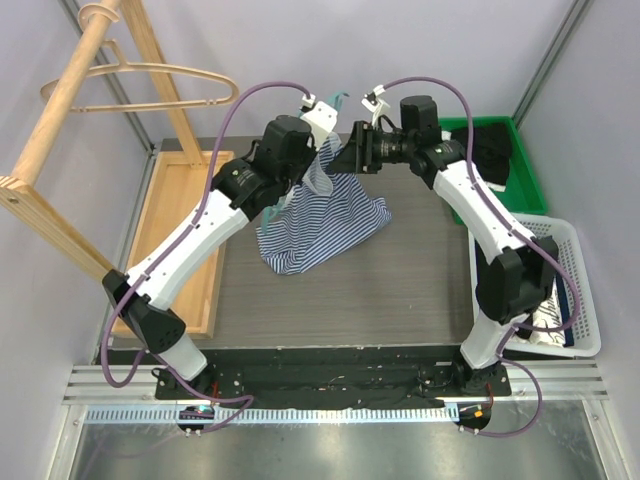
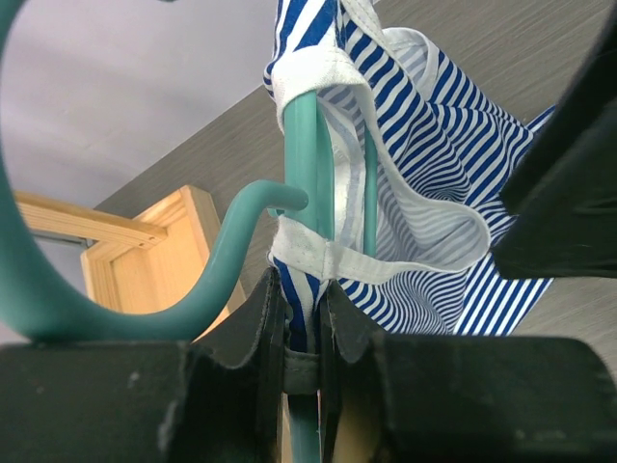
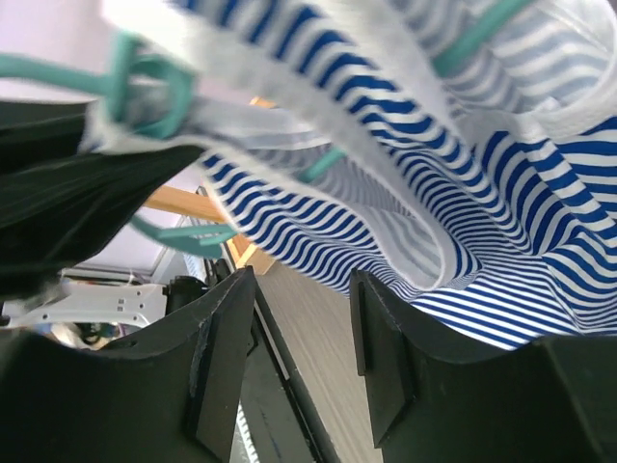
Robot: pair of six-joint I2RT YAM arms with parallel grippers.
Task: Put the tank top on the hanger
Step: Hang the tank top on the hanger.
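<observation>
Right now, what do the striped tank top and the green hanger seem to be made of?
Tank top: soft thin knit fabric, perhaps cotton jersey, matte; it drapes in loose folds and has stitched white trim. Hanger: most likely moulded plastic, smooth teal with a slight sheen and rounded bars; coated metal cannot be excluded.

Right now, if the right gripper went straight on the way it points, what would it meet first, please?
Most likely the tank top: its striped fabric hangs just beyond the open right gripper, draped on the hanger. Depth is hard to judge, but nothing shows nearer.
</observation>
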